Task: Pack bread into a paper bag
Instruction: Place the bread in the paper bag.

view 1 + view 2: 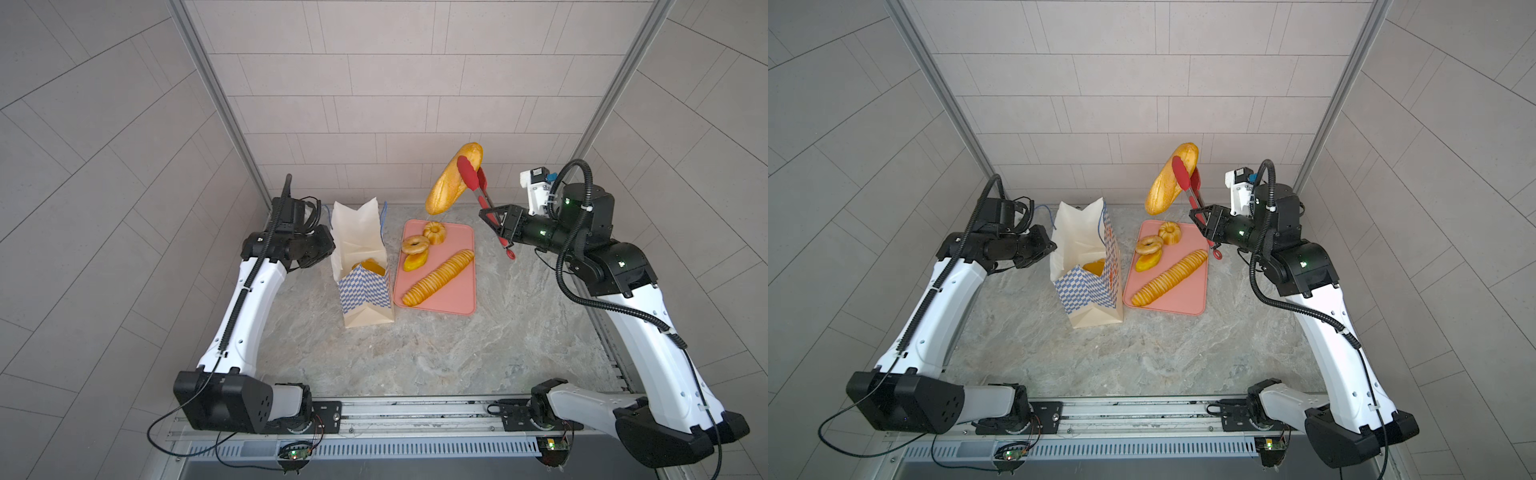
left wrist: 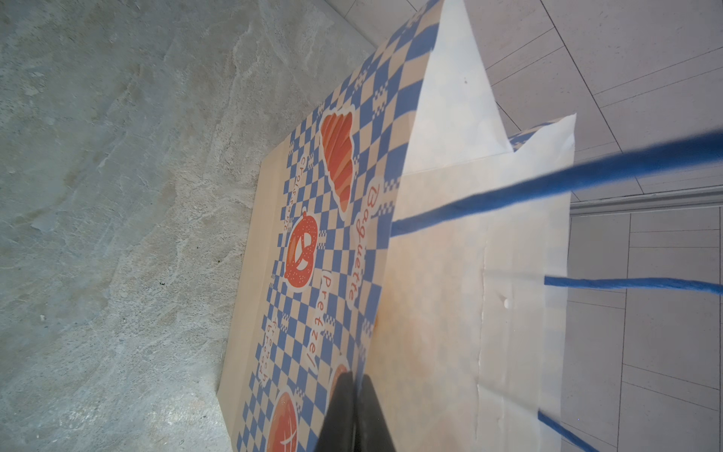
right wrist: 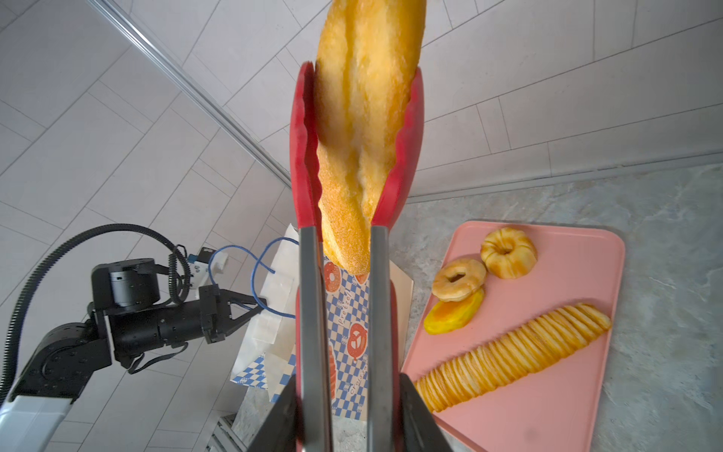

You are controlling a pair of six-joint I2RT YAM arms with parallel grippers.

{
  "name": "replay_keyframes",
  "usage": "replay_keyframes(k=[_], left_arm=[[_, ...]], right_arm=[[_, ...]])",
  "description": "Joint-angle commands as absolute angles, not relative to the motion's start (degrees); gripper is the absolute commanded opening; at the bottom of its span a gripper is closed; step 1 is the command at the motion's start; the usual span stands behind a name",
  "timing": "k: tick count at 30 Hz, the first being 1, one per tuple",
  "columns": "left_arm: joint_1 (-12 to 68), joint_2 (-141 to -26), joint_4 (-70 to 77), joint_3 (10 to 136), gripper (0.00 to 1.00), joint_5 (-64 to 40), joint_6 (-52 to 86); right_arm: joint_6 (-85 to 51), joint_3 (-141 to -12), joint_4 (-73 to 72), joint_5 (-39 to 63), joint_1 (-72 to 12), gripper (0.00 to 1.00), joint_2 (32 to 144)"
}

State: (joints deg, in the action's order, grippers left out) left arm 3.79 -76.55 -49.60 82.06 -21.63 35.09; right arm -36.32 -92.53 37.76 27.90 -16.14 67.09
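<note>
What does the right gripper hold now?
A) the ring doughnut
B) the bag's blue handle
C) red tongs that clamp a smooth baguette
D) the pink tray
C: the right gripper is shut on the red tongs, whose tips clamp the smooth baguette in the air.

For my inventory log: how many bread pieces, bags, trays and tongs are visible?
Paper bag: 1
Bread pieces: 6 (smooth loaf, ridged baguette, fluted ring, doughnut, oval roll, bagged piece)
Pink tray: 1
Red tongs: 1
Total: 9
</note>
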Motion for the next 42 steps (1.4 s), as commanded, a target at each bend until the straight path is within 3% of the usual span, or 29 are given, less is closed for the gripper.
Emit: replay_keyframes(k=[1, 21, 42], left_arm=[[4.04, -76.94, -50.1, 82.27, 0.0, -22.02, 35.15], [4.04, -76.95, -49.47, 82.19, 0.0, -22.84, 35.46], [4.04, -76.53, -49.59, 82.09, 0.0, -23.19, 35.68]], right_arm=[[-38.2, -94.63, 29.62, 29.22, -17.83, 0.36, 66.7], [-33.98, -104.61, 32.06, 20.4, -36.54, 0.38, 75.46], [-23.61, -112.08, 45.81, 6.69, -47.91, 0.38, 83.2]])
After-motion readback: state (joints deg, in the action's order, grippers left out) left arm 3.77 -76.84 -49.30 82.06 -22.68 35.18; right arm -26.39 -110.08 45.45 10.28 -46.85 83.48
